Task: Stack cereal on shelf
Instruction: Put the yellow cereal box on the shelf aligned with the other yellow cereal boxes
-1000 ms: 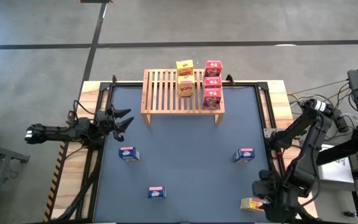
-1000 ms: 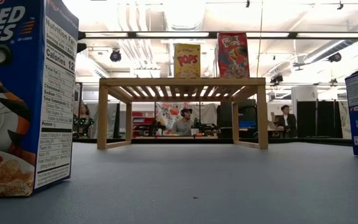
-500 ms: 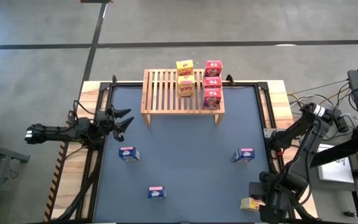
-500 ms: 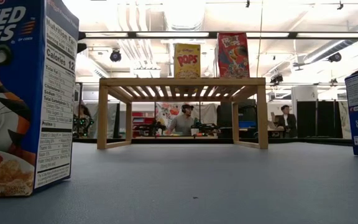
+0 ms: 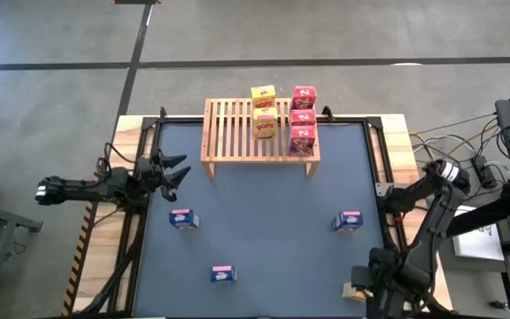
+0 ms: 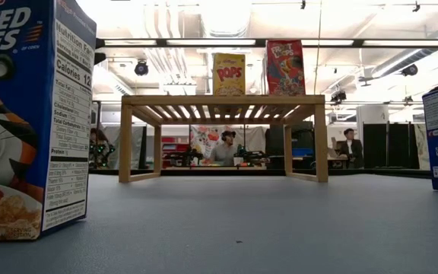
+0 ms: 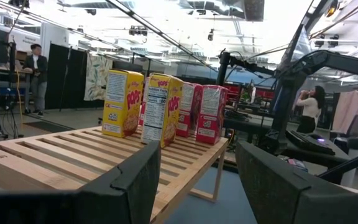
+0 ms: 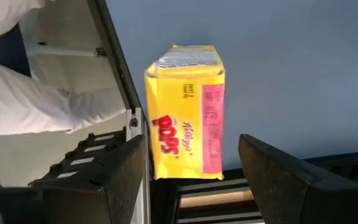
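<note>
Down at the table's near right corner, right gripper (image 5: 367, 285) hovering over a yellow cereal box (image 8: 185, 112), fingers (image 8: 101, 180) spread to either side, not clamped, nothing held. Off at the left edge, left gripper (image 5: 177, 172) waiting, likewise parted and empty, facing the shelf (image 5: 237, 133). Already up on the slats: two yellow boxes (image 5: 264, 111) and three red boxes (image 5: 303, 115). Still down on the dark mat (image 5: 273, 230): three blue boxes (image 5: 183, 219), well apart.

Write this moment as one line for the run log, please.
right gripper: open, above yellow box at table edge | left gripper: open, waiting left of shelf | shelf: five boxes
</note>
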